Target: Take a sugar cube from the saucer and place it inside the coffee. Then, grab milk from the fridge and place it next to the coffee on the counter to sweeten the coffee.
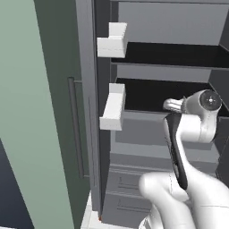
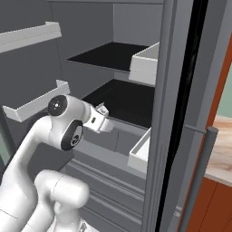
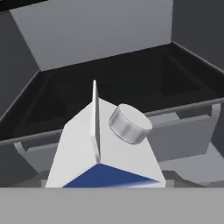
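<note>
The fridge (image 1: 147,112) stands open, and the arm reaches toward its dark lower shelf (image 2: 122,102). In the hand view the milk (image 3: 105,153) sits very close in front of the camera, gabled top and grey cap (image 3: 129,123) facing it, blue band low at the bottom edge. The fingertips are not visible, so whether the jaws are apart or clamped on the carton cannot be told. The carton's ridge runs straight away from the hand, centred, so it looks to lie right between the fingers.
</note>
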Robot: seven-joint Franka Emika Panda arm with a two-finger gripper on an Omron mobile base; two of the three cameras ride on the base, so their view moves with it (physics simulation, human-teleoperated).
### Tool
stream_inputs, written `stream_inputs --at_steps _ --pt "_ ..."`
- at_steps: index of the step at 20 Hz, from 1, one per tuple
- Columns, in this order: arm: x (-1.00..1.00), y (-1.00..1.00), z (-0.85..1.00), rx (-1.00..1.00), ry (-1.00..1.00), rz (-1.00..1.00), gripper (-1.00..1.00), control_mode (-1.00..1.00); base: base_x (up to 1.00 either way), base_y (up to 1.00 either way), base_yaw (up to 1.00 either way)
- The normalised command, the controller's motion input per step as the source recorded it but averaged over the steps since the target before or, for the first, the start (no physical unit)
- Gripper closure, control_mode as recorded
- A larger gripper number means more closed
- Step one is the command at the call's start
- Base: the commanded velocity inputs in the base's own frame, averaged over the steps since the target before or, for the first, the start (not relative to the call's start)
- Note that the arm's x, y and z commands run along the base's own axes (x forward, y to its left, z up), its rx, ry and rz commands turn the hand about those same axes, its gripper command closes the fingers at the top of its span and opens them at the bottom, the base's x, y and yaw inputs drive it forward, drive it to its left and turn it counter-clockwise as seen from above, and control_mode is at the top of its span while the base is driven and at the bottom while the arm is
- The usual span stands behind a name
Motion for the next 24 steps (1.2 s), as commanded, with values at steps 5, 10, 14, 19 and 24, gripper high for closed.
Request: stream_inputs --at_steps 5,10,14,19,24 --pt "-0.40 0.05 0.00 0.05 -0.10 -0.02 1.00 1.00 -0.60 0.07 -0.01" --pt "0.00 0.00 0.00 0.00 0.00 0.00 1.00 1.00 -1.00 0.06 0.00" --pt "0.00 0.00 0.00 0.00 0.00 0.00 1.00 1.00 -1.00 0.00 0.00" --pt "0.00 0.00 0.00 0.00 0.00 0.00 1.00 1.00 -0.95 -0.51 -0.05" --pt "0.00 0.00 0.00 0.00 0.00 0.00 1.00 1.00 -0.99 -1.00 -0.15"
